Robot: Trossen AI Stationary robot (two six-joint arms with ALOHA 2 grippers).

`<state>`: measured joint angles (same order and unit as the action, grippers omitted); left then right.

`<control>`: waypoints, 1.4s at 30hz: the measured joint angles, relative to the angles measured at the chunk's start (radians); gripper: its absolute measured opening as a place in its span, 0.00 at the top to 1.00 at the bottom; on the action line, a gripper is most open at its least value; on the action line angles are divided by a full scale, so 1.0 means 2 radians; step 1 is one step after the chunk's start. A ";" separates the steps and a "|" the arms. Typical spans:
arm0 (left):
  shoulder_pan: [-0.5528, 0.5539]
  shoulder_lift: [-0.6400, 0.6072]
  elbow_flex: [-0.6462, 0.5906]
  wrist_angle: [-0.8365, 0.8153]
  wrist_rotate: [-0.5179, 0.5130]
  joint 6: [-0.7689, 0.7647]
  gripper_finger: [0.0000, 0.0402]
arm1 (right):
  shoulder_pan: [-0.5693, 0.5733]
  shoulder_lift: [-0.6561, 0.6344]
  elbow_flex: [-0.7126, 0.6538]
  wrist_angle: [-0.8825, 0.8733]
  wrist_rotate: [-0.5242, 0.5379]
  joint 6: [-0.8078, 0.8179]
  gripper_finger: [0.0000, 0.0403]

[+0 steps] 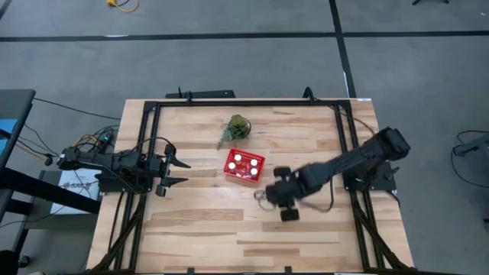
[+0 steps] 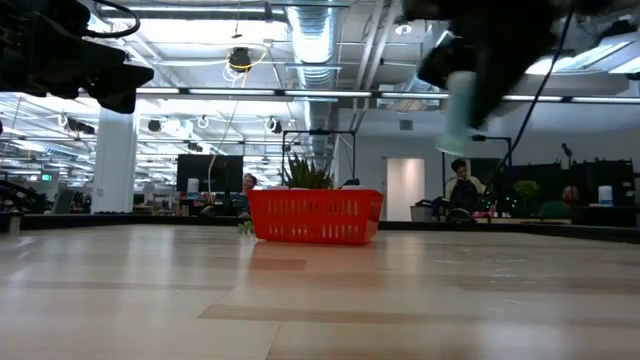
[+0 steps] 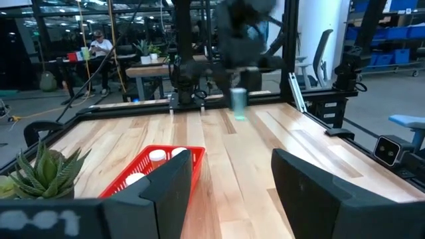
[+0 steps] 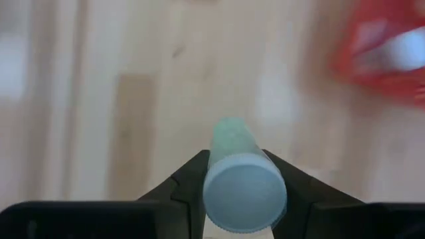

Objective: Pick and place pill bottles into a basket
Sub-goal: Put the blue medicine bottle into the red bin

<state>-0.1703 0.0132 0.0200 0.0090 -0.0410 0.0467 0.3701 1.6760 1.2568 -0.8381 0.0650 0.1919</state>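
Observation:
The red basket (image 1: 244,166) stands mid-table and holds several white pill bottles (image 1: 238,160); it also shows in the low view (image 2: 315,215) and the left wrist view (image 3: 149,174). My right gripper (image 1: 279,195) hangs above the table, to the right of the basket and nearer the front edge, shut on a pale pill bottle (image 4: 242,179). That bottle also shows in the low view (image 2: 465,110) and the left wrist view (image 3: 238,103). My left gripper (image 1: 177,172) waits open and empty at the table's left edge. My right gripper pinches the pill bottle between its two fingers (image 4: 189,182), on opposite sides of the bottle near its cap end (image 4: 244,189). The fingers come from above, pointing down. The bottle hangs upright below them, cap up, lifted clear of the table.
A green leafy plant (image 1: 235,128) sits just beyond the basket, toward the far edge. A black frame (image 1: 244,101) runs around the table's far and side edges. Bare wood lies in front of the basket. People sit in the room beyond.

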 joint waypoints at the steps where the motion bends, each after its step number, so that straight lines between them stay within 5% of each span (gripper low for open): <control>1: 0.000 0.000 0.000 0.000 0.000 -0.002 0.50 | -0.011 -0.008 0.000 0.003 0.006 -0.011 0.71; 14: 0.000 0.000 0.000 0.000 0.000 0.000 0.50 | -0.161 0.015 -0.001 0.095 -0.033 -0.154 0.71; 24: 0.000 0.000 0.000 0.000 0.001 -0.001 0.50 | -0.179 0.093 0.059 0.116 -0.047 -0.221 0.71; 42: 0.000 0.000 0.000 0.000 0.002 -0.004 0.50 | -0.207 0.189 0.180 0.030 -0.056 -0.280 0.71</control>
<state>-0.1703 0.0132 0.0200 0.0086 -0.0380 0.0380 -0.0439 2.0532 1.6173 -0.7785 -0.0475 -0.3671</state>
